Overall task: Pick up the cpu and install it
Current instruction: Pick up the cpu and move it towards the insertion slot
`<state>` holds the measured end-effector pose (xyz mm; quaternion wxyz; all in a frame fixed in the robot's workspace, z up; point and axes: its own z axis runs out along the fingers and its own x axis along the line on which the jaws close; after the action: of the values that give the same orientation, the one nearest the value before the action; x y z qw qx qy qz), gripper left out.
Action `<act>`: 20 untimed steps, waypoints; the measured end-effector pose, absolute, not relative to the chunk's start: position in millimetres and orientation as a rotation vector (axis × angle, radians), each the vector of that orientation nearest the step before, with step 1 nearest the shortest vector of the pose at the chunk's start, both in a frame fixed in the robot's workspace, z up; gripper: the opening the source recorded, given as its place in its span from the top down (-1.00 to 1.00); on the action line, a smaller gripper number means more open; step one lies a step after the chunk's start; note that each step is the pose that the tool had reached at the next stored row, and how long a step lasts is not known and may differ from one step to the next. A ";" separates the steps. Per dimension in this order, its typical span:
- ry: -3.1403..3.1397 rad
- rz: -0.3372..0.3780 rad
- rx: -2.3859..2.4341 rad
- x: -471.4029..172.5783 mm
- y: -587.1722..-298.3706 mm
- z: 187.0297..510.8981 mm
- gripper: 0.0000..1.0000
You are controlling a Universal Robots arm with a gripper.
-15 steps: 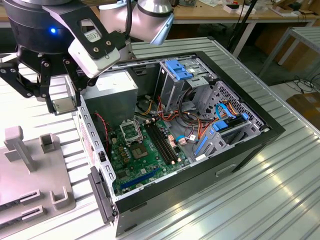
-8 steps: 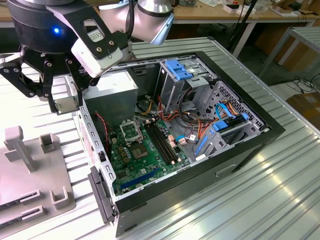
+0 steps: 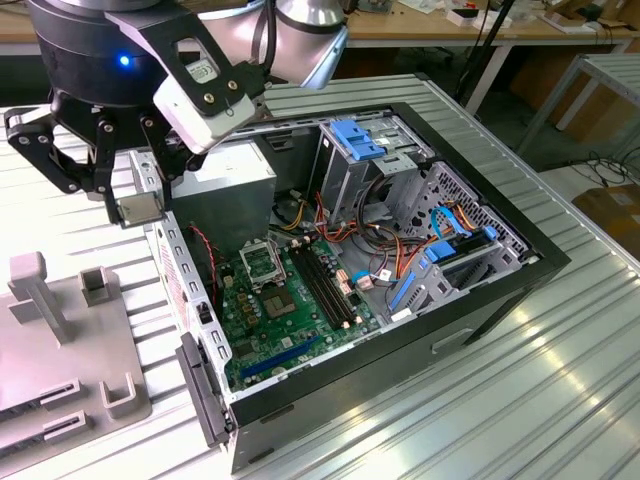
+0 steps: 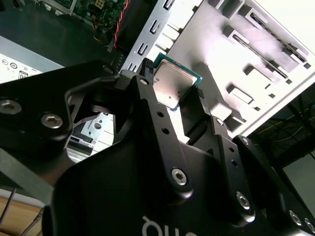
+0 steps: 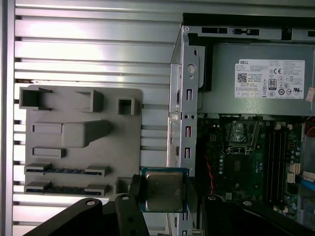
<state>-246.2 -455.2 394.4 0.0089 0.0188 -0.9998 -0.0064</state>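
The cpu (image 3: 137, 208) is a small flat square chip with a silver-grey metal top and a green rim. My gripper (image 3: 130, 200) is shut on it, holding it in the air over the outer edge of the open computer case (image 3: 540, 262), on the exterior view's left. In both wrist views the cpu (image 4: 171, 84) (image 5: 164, 190) sits pinched between the two black fingers (image 4: 146, 83). The square metal-framed socket (image 3: 262, 265) (image 5: 243, 135) lies on the green motherboard (image 3: 290, 320) inside the case, apart from the gripper.
A grey fixture tray (image 3: 50, 330) (image 5: 78, 130) with slots and posts lies on the ribbed metal table beside the case. A grey power-supply box (image 3: 235, 190) (image 5: 256, 78) sits by the socket. Long memory slots (image 3: 325, 285), cables and blue drive brackets (image 3: 360, 135) crowd the case.
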 end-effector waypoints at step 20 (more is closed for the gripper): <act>-3.123 -0.018 0.059 -232.6 -455.2 394.1 0.06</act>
<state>-232.6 -455.2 394.1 0.0089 0.0188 -0.9998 -0.0058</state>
